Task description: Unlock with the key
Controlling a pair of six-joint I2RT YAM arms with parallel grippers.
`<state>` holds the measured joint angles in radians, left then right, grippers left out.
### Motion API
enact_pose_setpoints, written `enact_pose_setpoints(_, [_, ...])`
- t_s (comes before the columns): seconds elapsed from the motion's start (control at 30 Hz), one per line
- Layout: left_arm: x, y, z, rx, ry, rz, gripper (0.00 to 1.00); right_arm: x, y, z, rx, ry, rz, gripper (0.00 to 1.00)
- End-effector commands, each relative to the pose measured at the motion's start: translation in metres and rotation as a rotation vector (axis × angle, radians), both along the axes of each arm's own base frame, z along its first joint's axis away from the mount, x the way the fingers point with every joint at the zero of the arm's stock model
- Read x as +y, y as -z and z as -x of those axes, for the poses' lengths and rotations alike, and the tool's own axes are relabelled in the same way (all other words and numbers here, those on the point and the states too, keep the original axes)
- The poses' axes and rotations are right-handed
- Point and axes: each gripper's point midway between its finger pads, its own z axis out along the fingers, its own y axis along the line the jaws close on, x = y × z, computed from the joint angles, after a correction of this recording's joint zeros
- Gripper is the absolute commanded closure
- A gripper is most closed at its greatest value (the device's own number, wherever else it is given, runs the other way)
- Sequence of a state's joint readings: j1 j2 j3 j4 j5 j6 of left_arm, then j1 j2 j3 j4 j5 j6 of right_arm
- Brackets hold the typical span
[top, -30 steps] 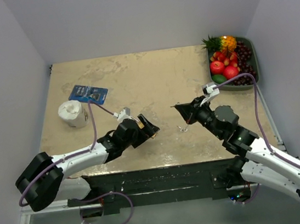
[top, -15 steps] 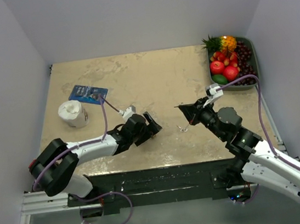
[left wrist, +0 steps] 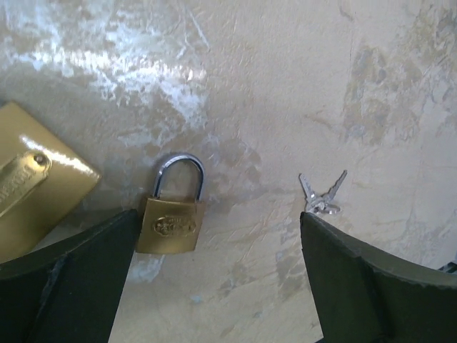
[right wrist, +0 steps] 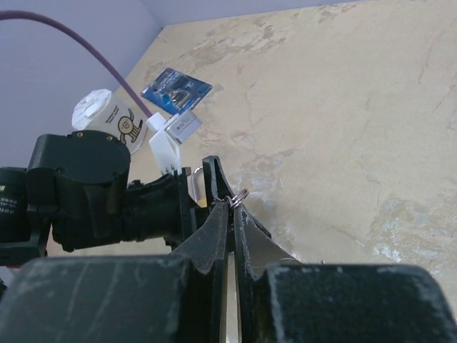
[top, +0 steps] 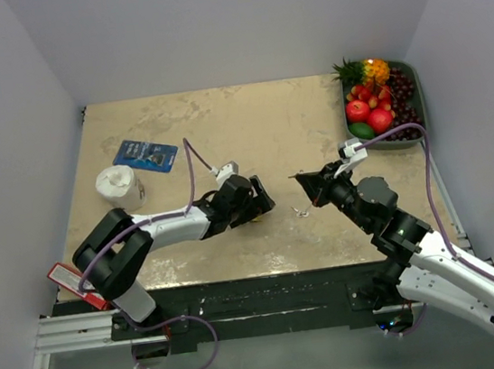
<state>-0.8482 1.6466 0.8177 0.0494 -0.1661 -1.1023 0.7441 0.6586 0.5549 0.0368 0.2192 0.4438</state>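
Observation:
A small brass padlock (left wrist: 169, 223) with its steel shackle closed lies flat on the table, just inside the left finger (left wrist: 78, 279) of my left gripper (left wrist: 220, 218). That gripper is open and empty, low over the table (top: 259, 203). Two small silver keys (left wrist: 321, 196) on a ring sit near its right finger; they also show in the top view (top: 301, 211). My right gripper (right wrist: 232, 204) is shut, with a small key ring (right wrist: 238, 197) pinched at its fingertips. It hovers just right of the left gripper (top: 305, 188).
A larger flat brass piece (left wrist: 32, 189) lies left of the padlock. A white paper roll (top: 120, 187) and a blue card pack (top: 145, 154) lie at the back left. A tray of fruit (top: 380, 103) stands at the back right. A red object (top: 76, 285) sits at the near left edge.
My left arm has stretched out to the right, carrying its gripper toward the keys and my right gripper. My right gripper has barely moved.

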Motion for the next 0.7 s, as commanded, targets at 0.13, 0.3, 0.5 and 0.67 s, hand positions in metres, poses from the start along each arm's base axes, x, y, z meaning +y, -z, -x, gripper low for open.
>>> enact_pose_setpoints(0.13, [-0.008,-0.007,-0.034,-0.110,0.105,-0.137,0.01,-0.008,-0.015,-0.001,-0.032,0.037,-0.029,1.00])
enact_pose_setpoints(0.3, [-0.005,0.003,-0.023,-0.099,0.250,-0.302,0.03,-0.008,-0.014,-0.002,-0.032,0.039,-0.029,1.00])
enact_pose_setpoints(0.5, [0.004,0.003,-0.009,-0.135,0.456,-0.420,0.03,-0.008,-0.013,0.000,-0.030,0.031,-0.026,1.00])
enact_pose_setpoints(0.67, [0.011,0.008,-0.006,-0.143,0.540,-0.487,0.03,-0.008,-0.010,0.001,-0.020,0.032,-0.034,1.00])
